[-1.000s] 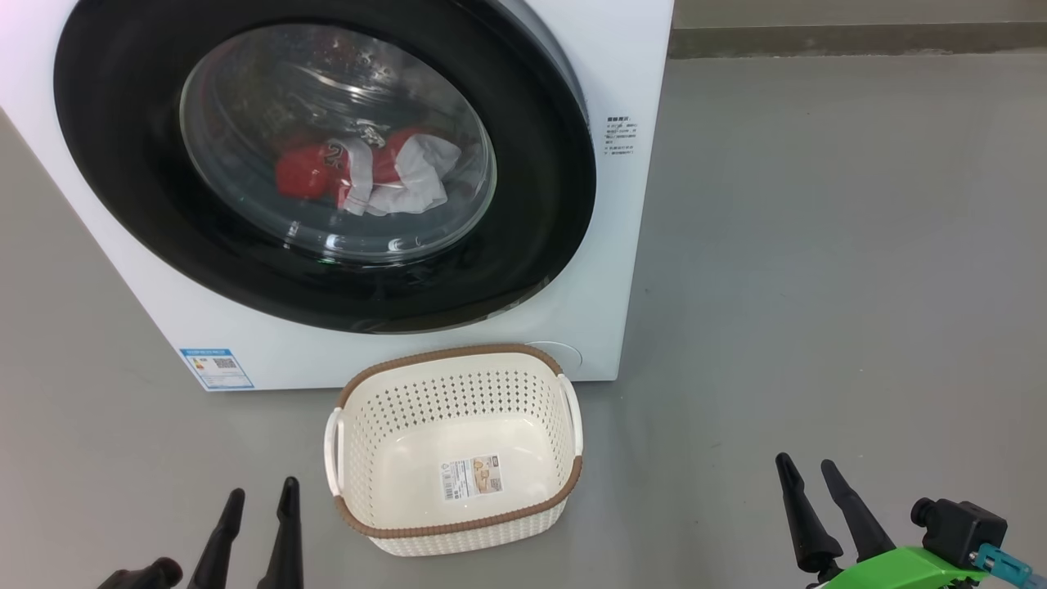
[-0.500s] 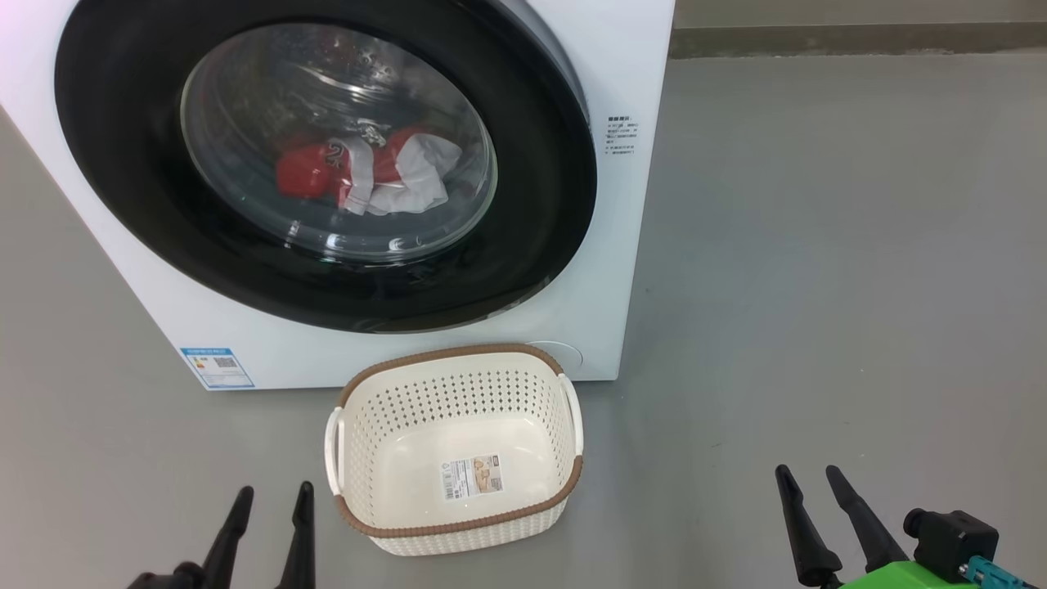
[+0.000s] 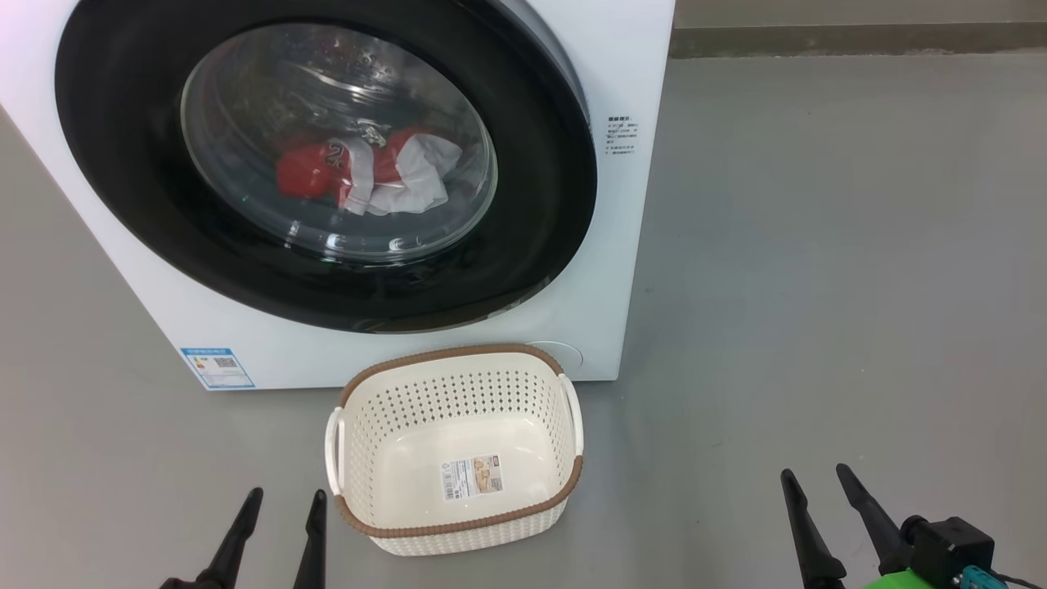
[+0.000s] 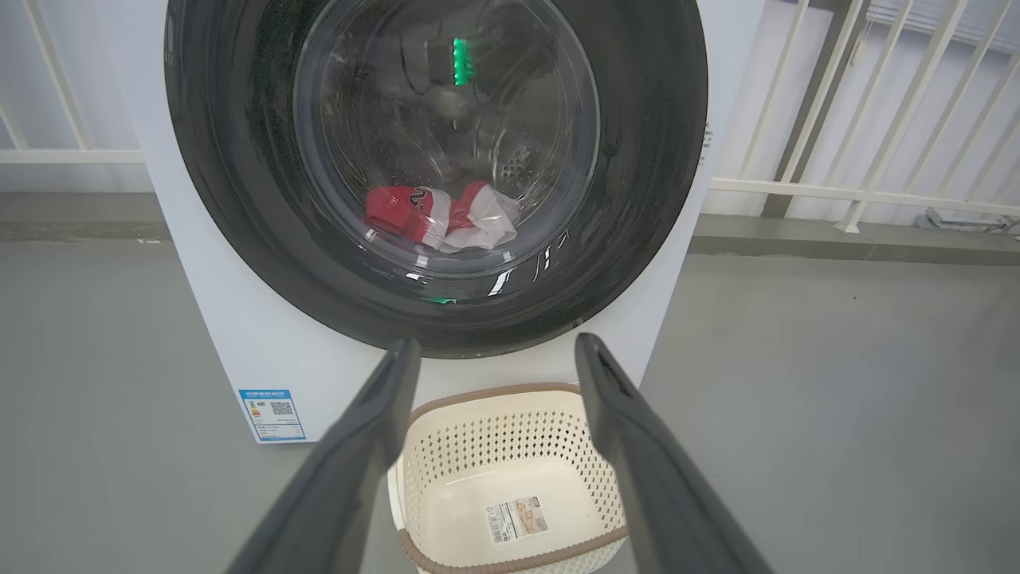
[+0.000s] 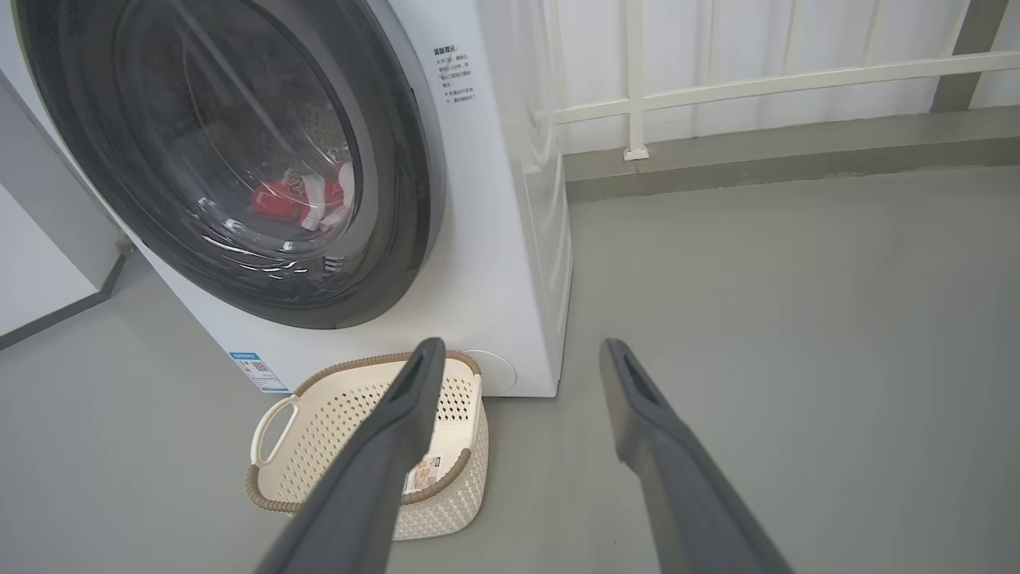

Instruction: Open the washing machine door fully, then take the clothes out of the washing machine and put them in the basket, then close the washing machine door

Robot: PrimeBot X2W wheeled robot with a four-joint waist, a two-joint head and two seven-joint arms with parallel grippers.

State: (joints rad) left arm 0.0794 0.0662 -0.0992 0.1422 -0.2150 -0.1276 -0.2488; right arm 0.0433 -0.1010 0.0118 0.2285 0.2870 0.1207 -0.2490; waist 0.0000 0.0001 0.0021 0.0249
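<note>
Lying behind the round black-rimmed glass door (image 3: pixel 106 164), soft red-and-white clothes (image 3: pixel 311 173) looked crumpled; left claw (image 3: pixel 286 495) and right claw (image 3: pixel 813 473) were open.

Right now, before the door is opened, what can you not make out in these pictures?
- Door: top cut off by the upper edge in every view.
- Clothes: bunched behind the door's reflections, head view; their number is unclear.
- Blue label: print too small to read, head view.
- Basket: near side cut off by the bottom edge, left wrist view.

Perhaps a laundry balcony: washing machine (image 3: pixel 622 245), grey floor (image 3: pixel 818 286) (white railing (image 5: pixel 633 80) behind).
</note>
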